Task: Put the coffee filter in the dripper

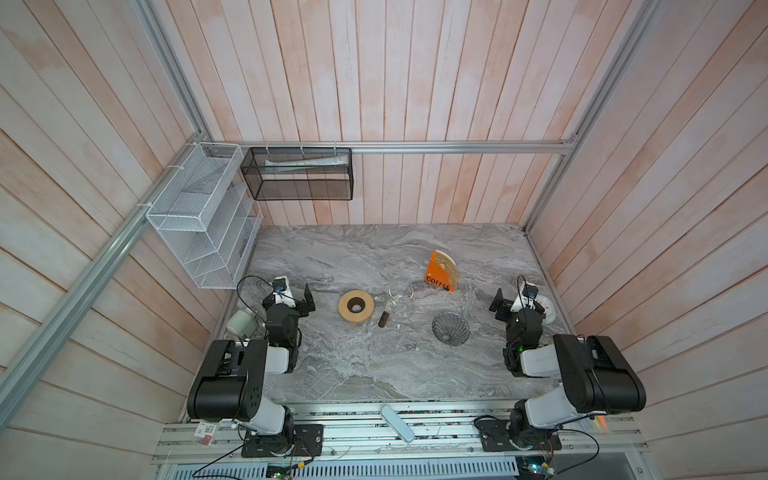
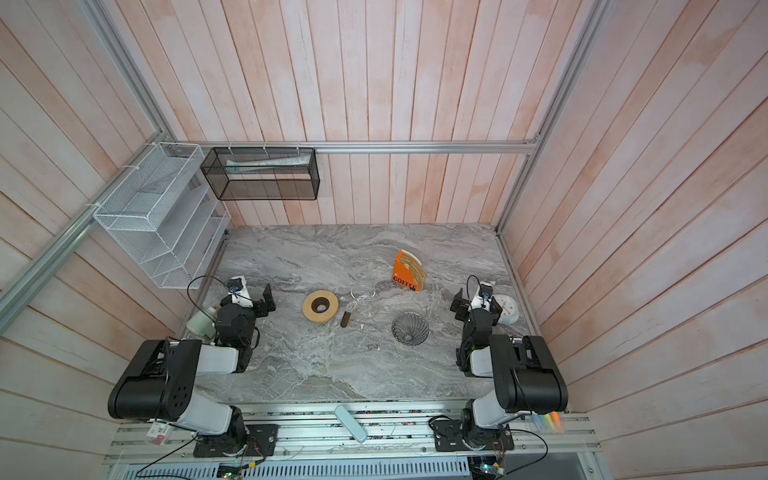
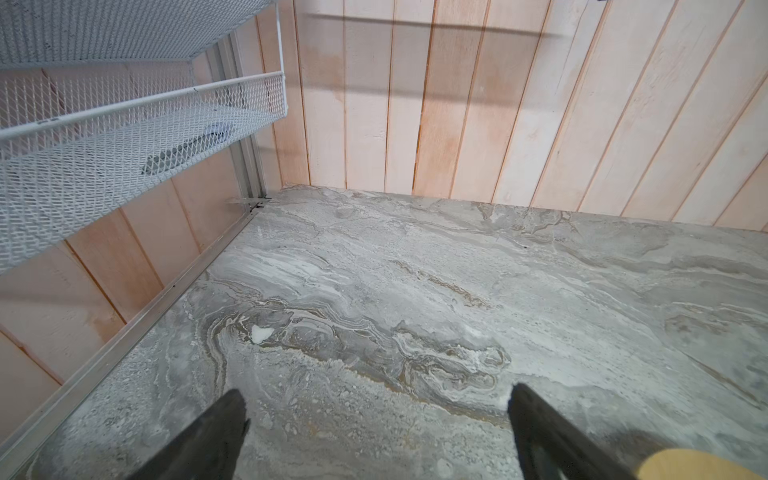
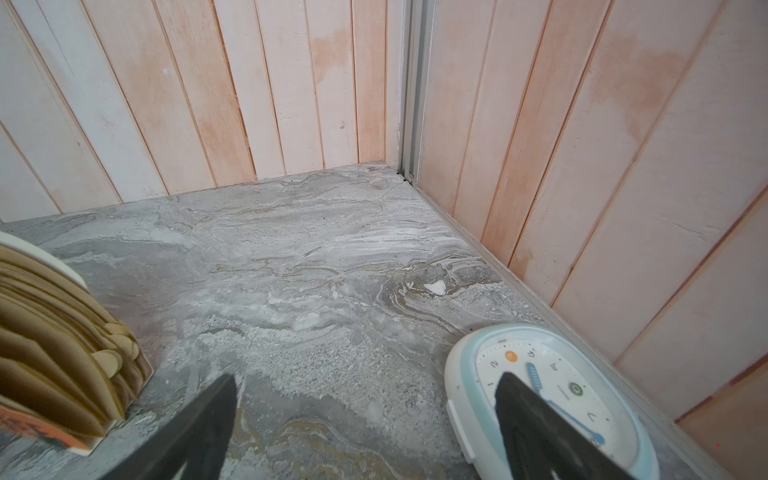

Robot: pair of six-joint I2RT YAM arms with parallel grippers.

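Your left gripper (image 3: 376,390) hangs wide open at the left edge, and your right gripper (image 4: 365,377) hangs wide open at the right. The coffee filter (image 1: 451,267) sits in the orange stand (image 1: 436,272), slightly right of centre. The dripper (image 1: 451,328) stands nearer on the table (image 1: 374,365).

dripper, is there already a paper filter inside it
No, the dripper shows only its own swirling ribs, and the tan filters stand in the orange holder.
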